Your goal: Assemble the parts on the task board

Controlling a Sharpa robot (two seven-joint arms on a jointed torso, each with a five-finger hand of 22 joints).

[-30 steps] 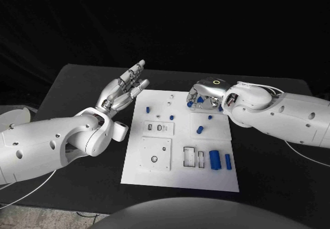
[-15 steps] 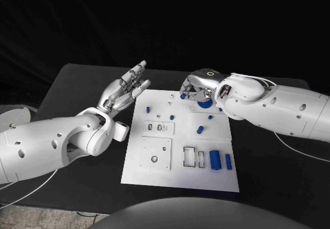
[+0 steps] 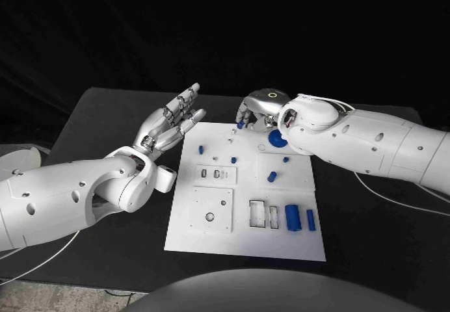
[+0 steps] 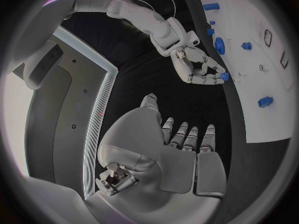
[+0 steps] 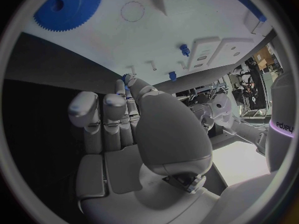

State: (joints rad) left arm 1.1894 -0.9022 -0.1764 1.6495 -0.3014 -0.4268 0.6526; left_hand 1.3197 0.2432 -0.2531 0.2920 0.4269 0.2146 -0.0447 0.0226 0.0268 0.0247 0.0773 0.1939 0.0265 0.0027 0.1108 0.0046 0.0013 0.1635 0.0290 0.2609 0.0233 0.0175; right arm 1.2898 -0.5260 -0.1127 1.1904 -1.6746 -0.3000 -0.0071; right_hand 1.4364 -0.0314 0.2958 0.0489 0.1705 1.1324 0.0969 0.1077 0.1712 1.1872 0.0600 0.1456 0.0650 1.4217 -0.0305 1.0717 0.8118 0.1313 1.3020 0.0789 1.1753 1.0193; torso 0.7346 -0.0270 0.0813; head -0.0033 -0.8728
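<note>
The white task board lies in the middle of the table. My right hand hovers over its far edge and pinches a small blue part at its fingertips; the left wrist view shows that hand with the part. A blue gear lies flat on the board just beside the right hand, and it is also in the right wrist view. My left hand is raised beside the board's far left edge, fingers spread, holding nothing.
A blue cylinder and a blue bar lie near the board's right front. Small blue pieces stand further back. Rectangular recesses are cut in the front half. Black table surrounds the board.
My right hand has moved left and toward the board's far edge, carrying the small blue part and uncovering the blue gear. The left hand has stayed put.
</note>
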